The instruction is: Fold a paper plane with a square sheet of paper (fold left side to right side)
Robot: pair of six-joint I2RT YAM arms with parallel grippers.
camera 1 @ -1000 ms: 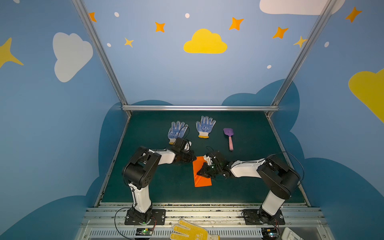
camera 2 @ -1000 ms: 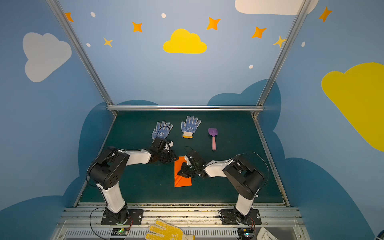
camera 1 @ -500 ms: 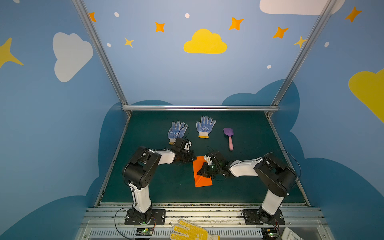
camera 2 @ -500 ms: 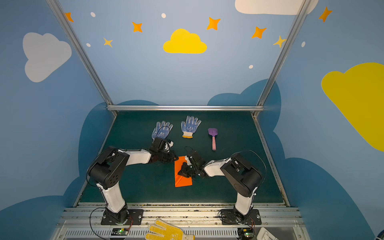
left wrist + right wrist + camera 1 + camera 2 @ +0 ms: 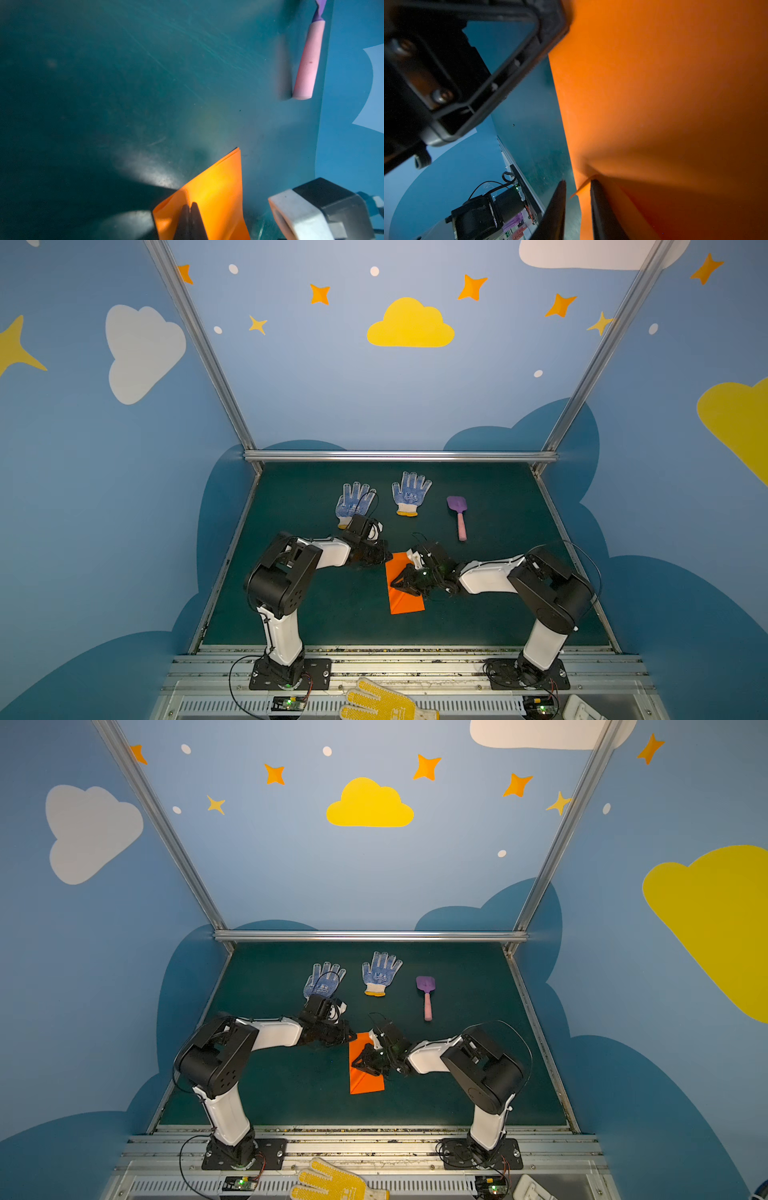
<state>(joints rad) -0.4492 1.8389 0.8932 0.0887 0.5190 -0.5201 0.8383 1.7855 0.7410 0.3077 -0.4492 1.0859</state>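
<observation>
The square sheet of paper (image 5: 405, 601) (image 5: 365, 1083) is bright orange and lies on the green mat folded into an upright rectangle. No paper plane is in view. My left gripper (image 5: 386, 559) (image 5: 352, 1038) is shut, with its tips on the sheet's far left corner. In the left wrist view its closed tips (image 5: 190, 204) rest against the raised orange paper (image 5: 218, 187). My right gripper (image 5: 397, 583) (image 5: 356, 1063) lies low over the sheet's middle. In the right wrist view it (image 5: 578, 181) stands slightly open, with a loose paper edge (image 5: 654, 93) in the gap.
Two blue-dotted gloves (image 5: 353, 504) (image 5: 410, 493) and a purple-and-pink toy shovel (image 5: 458, 514) (image 5: 309, 60) lie at the back of the mat. A yellow dotted glove (image 5: 382, 703) lies on the front rail. Blue walls stand on three sides of the mat.
My right gripper's jaws have parted a little around the paper edge. The left gripper and the sheet stay where they were.
</observation>
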